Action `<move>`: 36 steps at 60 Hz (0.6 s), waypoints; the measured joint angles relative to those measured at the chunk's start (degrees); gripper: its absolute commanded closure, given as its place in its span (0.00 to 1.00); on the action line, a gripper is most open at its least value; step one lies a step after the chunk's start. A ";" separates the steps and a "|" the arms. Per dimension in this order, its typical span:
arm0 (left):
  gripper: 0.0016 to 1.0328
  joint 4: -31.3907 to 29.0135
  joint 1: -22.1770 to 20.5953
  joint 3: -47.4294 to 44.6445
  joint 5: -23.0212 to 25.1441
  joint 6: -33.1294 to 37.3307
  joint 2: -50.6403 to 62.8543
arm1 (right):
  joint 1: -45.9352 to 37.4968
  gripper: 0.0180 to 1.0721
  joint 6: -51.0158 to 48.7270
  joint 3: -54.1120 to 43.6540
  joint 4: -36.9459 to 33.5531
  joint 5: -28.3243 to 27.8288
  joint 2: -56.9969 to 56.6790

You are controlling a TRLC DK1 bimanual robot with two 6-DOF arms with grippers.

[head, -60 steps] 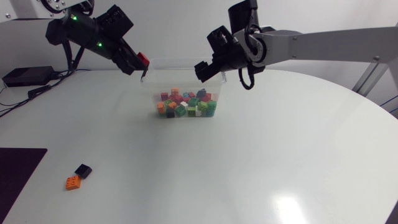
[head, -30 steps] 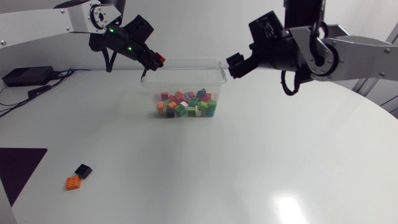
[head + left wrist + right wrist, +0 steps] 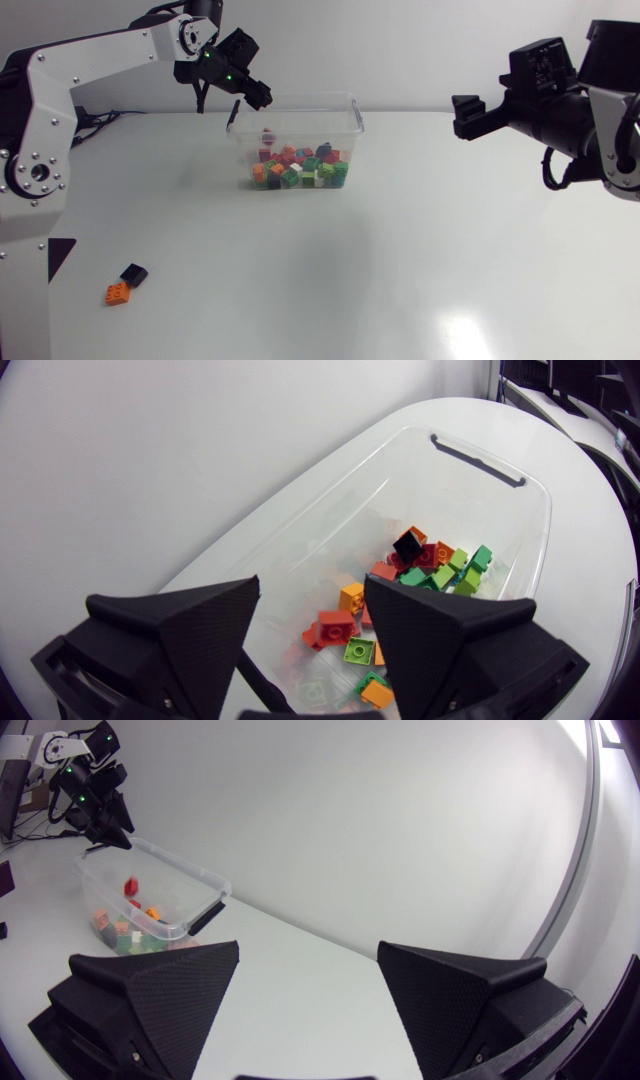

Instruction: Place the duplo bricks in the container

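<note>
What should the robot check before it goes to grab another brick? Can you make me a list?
1. Left gripper empty, fingers open: ok.
2. Right gripper empty, fingers open, away from the box: ok.
3. Clear container upright on the table: ok.
4. All bricks inside: not ok. An orange brick and a black brick lie side by side on the table, far from the container.
5. Red brick settled on the pile: cannot tell. It shows inside the walls, above the other bricks.
</note>
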 measured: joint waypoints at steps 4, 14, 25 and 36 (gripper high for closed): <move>0.05 -0.02 0.00 0.04 -0.48 -0.98 0.09 | -1.62 0.05 -0.26 -2.29 2.38 0.04 -0.98; 0.05 0.09 1.25 -0.04 -1.46 -2.86 -0.33 | -5.84 0.05 -0.90 -8.70 7.50 0.09 -2.64; 0.05 0.52 6.62 -7.63 -1.36 -2.97 -7.72 | -11.02 0.05 -1.25 -14.45 13.33 -2.51 -3.10; 0.05 6.10 10.54 -18.99 0.07 -2.56 -18.58 | -13.16 0.05 -1.22 -20.41 21.24 -4.63 -4.55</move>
